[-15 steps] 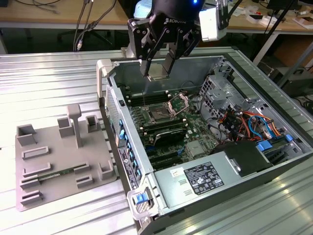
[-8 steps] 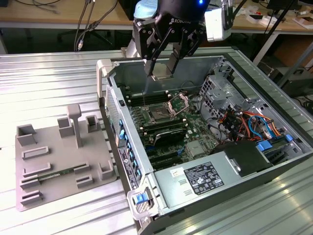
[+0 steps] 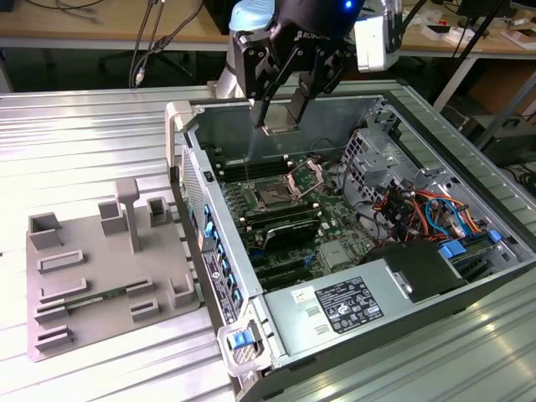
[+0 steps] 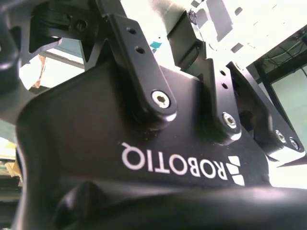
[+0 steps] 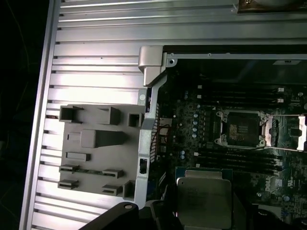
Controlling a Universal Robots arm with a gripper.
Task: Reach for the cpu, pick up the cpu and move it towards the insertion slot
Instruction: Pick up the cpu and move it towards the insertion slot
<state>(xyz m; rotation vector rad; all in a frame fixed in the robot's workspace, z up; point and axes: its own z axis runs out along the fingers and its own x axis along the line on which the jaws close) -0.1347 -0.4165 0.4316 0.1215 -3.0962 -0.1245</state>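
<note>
Gripper (image 3: 278, 117): jaws clamped on the cpu (image 5: 204, 203); held above the open case, insertion slot (image 3: 274, 196) below, frame raised.

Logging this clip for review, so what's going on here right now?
A robot arm's claw is holding the cpu above the open computer case. In the exterior view the chip hangs over the motherboard, higher than the insertion slot, whose metal frame is flipped open. The grey plastic tray sits on the table beside the case.
</note>
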